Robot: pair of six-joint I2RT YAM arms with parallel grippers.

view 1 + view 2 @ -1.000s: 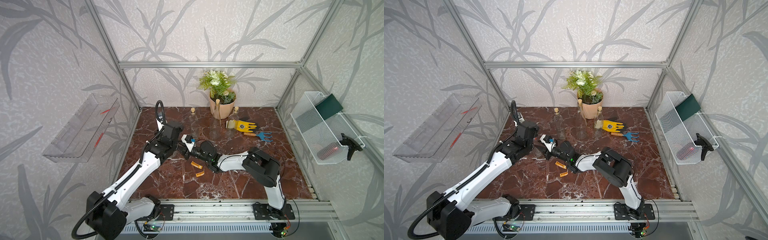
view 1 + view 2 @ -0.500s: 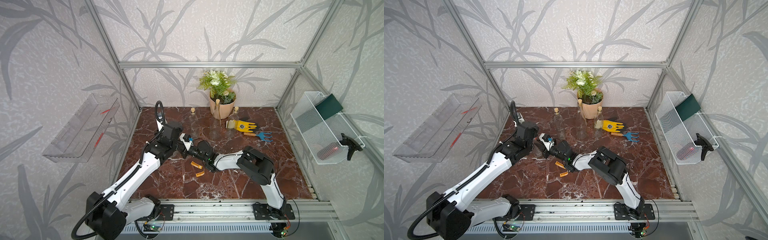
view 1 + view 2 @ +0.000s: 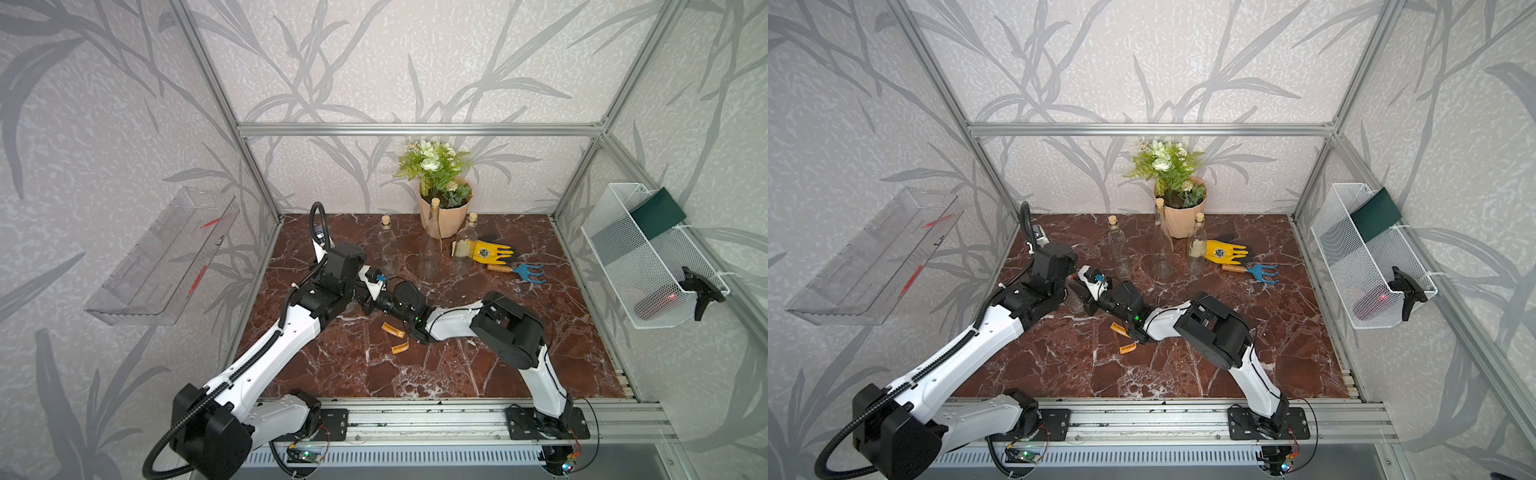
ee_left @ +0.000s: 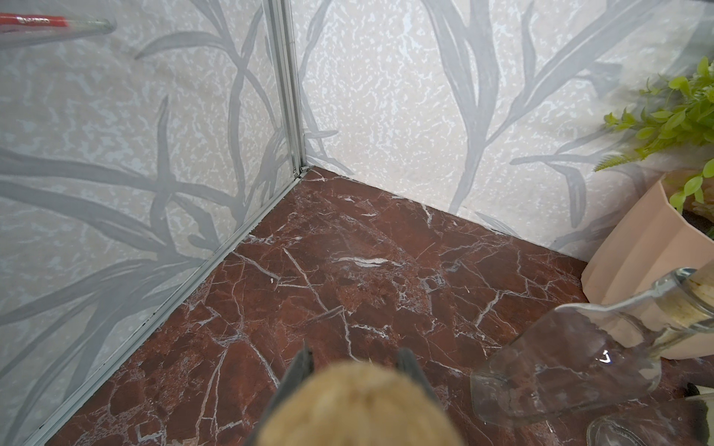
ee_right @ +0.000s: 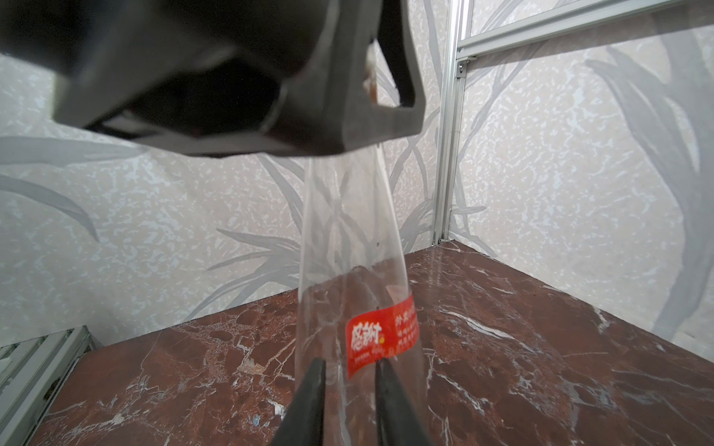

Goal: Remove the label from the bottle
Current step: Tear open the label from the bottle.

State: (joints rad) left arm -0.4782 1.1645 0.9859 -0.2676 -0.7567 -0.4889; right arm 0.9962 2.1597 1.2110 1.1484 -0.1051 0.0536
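My right gripper (image 5: 349,370) is what has changed. Over the last second the right arm has pushed in toward the left edge of the counter (image 3: 457,374), and the jaws have drawn closer together. They aren't closed: in the right wrist view I see glass through the gap. The lower corner of the red label (image 5: 380,336) sits between the fingertips (image 5: 315,386), and one tip is at or just off its bottom edge. I can't tell whether any paper is caught yet.

The left gripper (image 4: 353,357) hasn't budged. It is clamped on the top of the bottle (image 5: 347,251), with a finger on either side of the cork (image 4: 355,405). It holds the bottle roughly upright near the counter's left edge, about midway between front and back. My own fingers hide the base, so I can't say whether it rests on the marble.

I read this as the pinch being set up. The label is fully on, wrapped round the lower body, with no lifted corner that I can see. The next move needs a tip under that edge, and on smooth glass I'd expect it to skid.

Two orange strips (image 3: 392,330) lie just in front of the right wrist, where they were a second ago. Three spare bottles (image 3: 430,249) stand near the back edge by the flowerpot (image 3: 455,220).
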